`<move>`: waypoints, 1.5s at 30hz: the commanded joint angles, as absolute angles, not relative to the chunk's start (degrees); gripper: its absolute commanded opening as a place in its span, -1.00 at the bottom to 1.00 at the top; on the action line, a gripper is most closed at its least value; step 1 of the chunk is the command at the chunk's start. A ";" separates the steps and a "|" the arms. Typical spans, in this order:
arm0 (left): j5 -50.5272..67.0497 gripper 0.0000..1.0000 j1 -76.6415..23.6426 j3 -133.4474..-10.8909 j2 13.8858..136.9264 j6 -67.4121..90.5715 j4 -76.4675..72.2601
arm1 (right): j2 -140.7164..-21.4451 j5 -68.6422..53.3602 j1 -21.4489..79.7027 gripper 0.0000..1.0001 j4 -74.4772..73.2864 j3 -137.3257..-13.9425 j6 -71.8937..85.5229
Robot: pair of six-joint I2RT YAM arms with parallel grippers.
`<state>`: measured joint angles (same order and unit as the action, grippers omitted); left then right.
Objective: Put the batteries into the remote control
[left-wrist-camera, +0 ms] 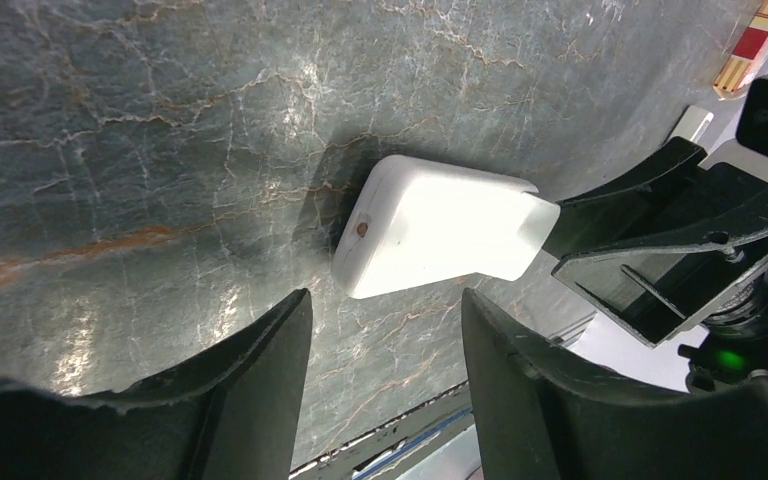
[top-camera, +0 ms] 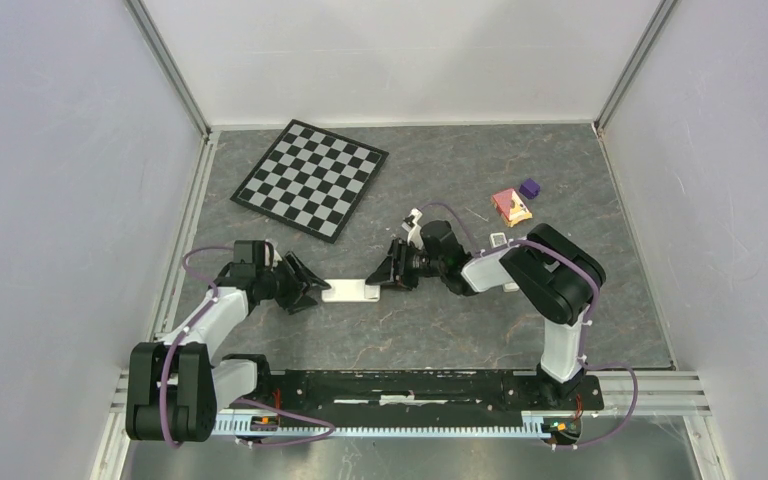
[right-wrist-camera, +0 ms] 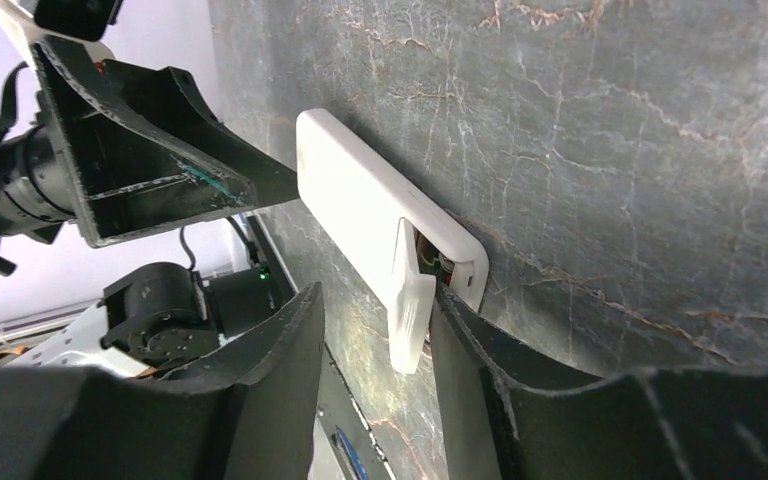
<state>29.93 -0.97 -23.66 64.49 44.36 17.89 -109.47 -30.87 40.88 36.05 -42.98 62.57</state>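
Judging slim white plastic remote control (top-camera: 350,291) light, stiff, slick; pinch across long edges, clear of thin white cover flap (right-wrist-camera: 410,300), ajar. At its ends, left gripper (left-wrist-camera: 385,300) and right gripper (right-wrist-camera: 375,295) part-open, empty.

Crowded at the remote's two ends, open table along its sides.

The long white plastic remote control (top-camera: 350,291) lies flat on the grey marbled table (top-camera: 440,335). The left gripper (top-camera: 316,287) is close at one end and the right gripper (top-camera: 380,274) at the other, so both ends are blocked. The table beside its long sides is bare. A black-and-white chequered board (top-camera: 310,178) fills the far left. A pink-and-orange packet (top-camera: 511,206) and small purple block (top-camera: 529,187) sit far right, well apart.
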 commanded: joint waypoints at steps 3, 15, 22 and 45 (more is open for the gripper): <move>27.15 0.31 -0.70 -27.13 64.12 40.83 20.09 | -107.51 -25.72 40.43 -0.01 19.69 -46.26 53.89; 27.03 0.35 -0.70 -27.53 64.72 39.96 20.57 | -104.50 -23.53 40.33 -0.04 16.29 -48.08 49.70; 27.25 0.35 -0.70 -27.60 64.74 39.92 20.48 | -102.73 -24.93 39.95 -0.05 18.50 -46.80 51.68; 33.80 0.37 -0.79 -24.24 65.72 42.90 17.31 | -104.74 -23.46 39.86 -0.15 9.57 -51.03 43.15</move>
<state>30.87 -0.97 -25.41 65.87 42.37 19.20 -103.37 -23.68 39.59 10.98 -48.27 46.39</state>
